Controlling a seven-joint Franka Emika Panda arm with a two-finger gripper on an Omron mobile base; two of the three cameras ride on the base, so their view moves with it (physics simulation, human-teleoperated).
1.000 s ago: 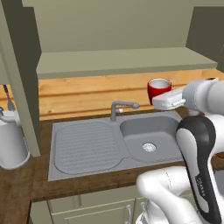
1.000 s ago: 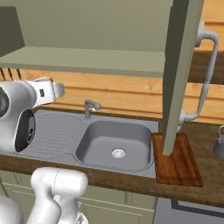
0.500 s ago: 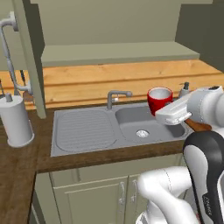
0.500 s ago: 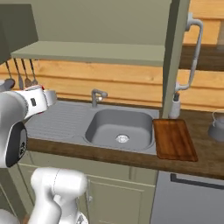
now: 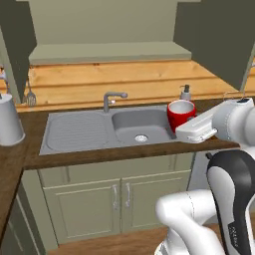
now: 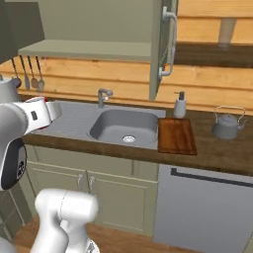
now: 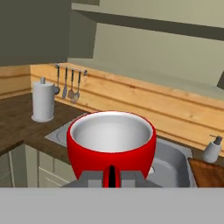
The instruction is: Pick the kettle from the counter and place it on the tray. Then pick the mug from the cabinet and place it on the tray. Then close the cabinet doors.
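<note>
Tool [image 7: 112, 177] clamped on mug [image 7: 111, 142] by its handle, mug upright, held in the air in front of desk. Tray [image 6: 176, 135] on desk [image 6: 222, 153] just right of sink, nothing on it. Kettle [image 6: 227, 124] on desk, right of tray, apart from it. Cabinet doors [image 6: 159, 47] open.

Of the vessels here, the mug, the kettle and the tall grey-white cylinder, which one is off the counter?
The red mug: it is held in the tool in front of the counter. The kettle and the cylinder both stand on the counter.
</note>
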